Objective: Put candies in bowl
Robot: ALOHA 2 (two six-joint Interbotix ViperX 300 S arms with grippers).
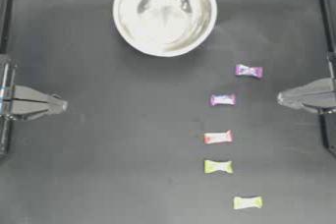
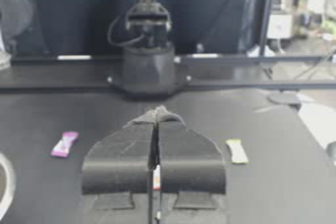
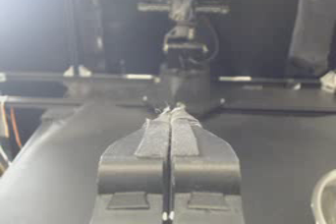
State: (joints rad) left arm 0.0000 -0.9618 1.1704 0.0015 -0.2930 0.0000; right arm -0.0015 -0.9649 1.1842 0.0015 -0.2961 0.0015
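- The bowl (image 1: 164,13), large, round and shiny, sits at the far edge of the dark tabletop (image 1: 111,159), near the middle of that edge; nothing lies inside it.
- Five candies lie on the right half of the tabletop in a loose line running from below the bowl toward the near edge, each well apart from the next.
- Nearest the bowl is a purple-pink candy (image 1: 248,71); a second purple-pink candy (image 1: 222,100) lies just beyond it toward the near edge.
- The red-and-white candy (image 1: 218,137) lies in the middle of the line.
- A yellow-green candy (image 1: 218,167) follows, and the last yellow-green candy (image 1: 247,202) rests closest to the near edge.
- The left gripper (image 1: 60,104) is drawn back at the tabletop's left edge, its jaws pressed together and holding nothing, as its wrist view shows (image 2: 156,112).
- The right gripper (image 1: 282,98) waits at the right edge, level with the second purple-pink candy but apart from it; its jaws are likewise together and hold nothing (image 3: 172,111).
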